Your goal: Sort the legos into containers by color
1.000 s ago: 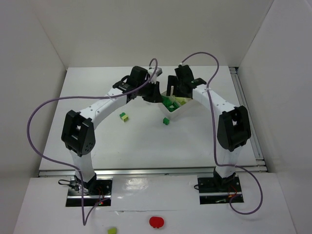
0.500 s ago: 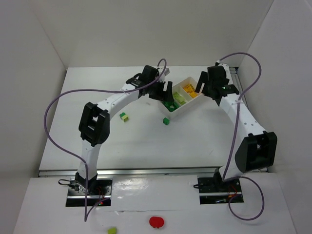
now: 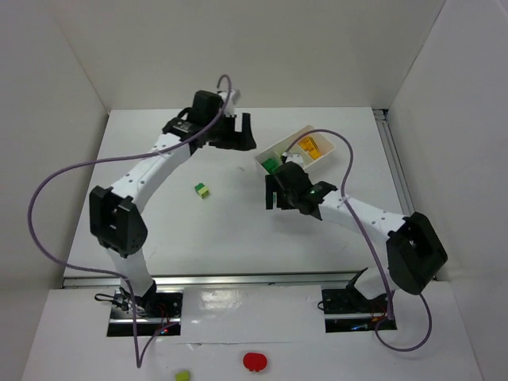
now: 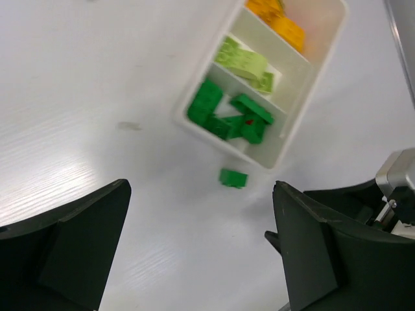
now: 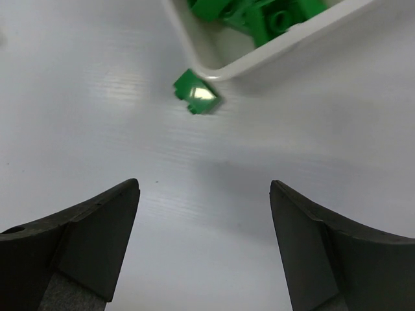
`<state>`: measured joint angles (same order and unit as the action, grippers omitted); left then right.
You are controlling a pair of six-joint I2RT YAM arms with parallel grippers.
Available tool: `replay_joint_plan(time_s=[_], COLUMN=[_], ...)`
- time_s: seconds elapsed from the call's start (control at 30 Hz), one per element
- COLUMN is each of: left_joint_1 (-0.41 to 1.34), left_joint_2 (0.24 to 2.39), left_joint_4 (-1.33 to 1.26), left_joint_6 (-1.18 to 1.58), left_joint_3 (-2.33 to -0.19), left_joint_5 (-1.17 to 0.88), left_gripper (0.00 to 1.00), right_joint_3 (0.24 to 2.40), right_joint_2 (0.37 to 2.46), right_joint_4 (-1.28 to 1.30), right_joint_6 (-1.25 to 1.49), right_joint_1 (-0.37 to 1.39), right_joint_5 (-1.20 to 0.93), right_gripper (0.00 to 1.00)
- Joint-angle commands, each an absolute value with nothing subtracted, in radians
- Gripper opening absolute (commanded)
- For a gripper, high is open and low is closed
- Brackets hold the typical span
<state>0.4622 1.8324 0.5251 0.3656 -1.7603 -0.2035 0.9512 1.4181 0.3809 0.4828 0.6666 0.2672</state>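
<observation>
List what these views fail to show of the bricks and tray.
- Top view: the loose dark green brick is hidden under the right fingers.
- Right wrist: the top edge cuts off the tray; only its dark green end shows.
- Left wrist: the orange bricks run past the top edge.

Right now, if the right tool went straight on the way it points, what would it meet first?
Probably the loose dark green brick, on the table in line with the open right tool; the white tray sits just beyond. Depth is unclear, so bare table may come first.
</observation>
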Motion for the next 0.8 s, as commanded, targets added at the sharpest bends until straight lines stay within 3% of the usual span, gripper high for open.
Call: replay_joint_plan(time_s=[0.0,0.17,0.5,0.77], left_joint_1=[0.374,0.287,0.209,0.19], left_joint_2=[1.726,1.617,1.566,1.546], left_joint_4=[0.557,0.557,0.557,0.546], left_joint_6=[0.357,0.405,0.433,0.454], left_joint_3=[-1.678,-1.55,-1.459,-1.44], left_joint_5=[-0.14,-0.129,-0.183,-0.183], left_gripper=[1.0,1.0,1.0,1.0], right_joint_3=[0.934,0.959,1.0,1.022], right_joint_2=[1.463,1.589,1.741,1.773], right_joint_4=[0.195,0.135,0.005,0.029], right_joint_6=[0.574,0.687,0.713,0.713], right_joint_1=[0.707,0.732,0.741,0.741], right_joint_5=[0.351,0.469,0.469,0.459], right_gripper=[0.87,0.83,0.78,0.59])
